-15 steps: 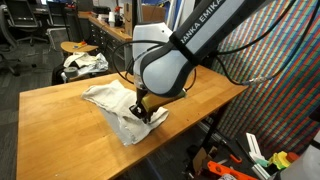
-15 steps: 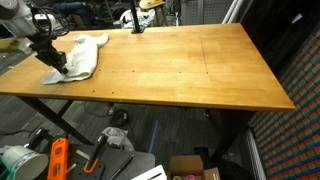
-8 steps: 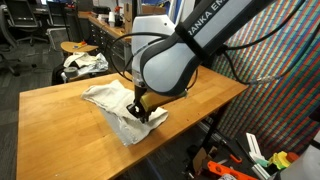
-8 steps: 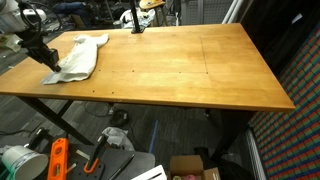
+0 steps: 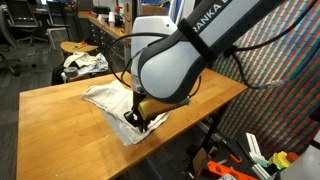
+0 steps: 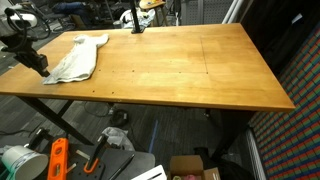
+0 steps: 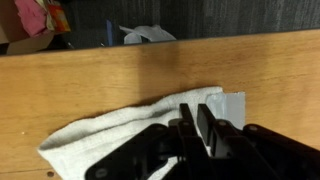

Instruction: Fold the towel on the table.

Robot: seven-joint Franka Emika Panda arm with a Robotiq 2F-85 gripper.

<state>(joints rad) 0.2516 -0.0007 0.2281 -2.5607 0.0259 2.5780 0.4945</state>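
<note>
The off-white towel (image 5: 103,98) lies crumpled near one end of the wooden table (image 5: 55,120). It also appears in an exterior view as the towel (image 6: 78,58) at the far left of the table (image 6: 180,70). My gripper (image 5: 139,120) is down at the towel's corner by the table edge, and the arm hides much of the cloth. In the wrist view the gripper (image 7: 193,125) is partly open, its fingers slightly apart over the towel (image 7: 105,135), where a grey corner patch (image 7: 228,104) shows. In an exterior view the gripper (image 6: 38,65) sits at the towel's left end.
A round stool with a white-and-dark cloth bundle (image 5: 85,62) stands beyond the table. The table edge (image 6: 20,92) is right beside the gripper. Below lie an orange tool (image 6: 57,160) and a cardboard box (image 6: 190,168).
The gripper has moved toward the table's end, staying partly open. The towel has stayed in place, and the cloth keeps its shape.
</note>
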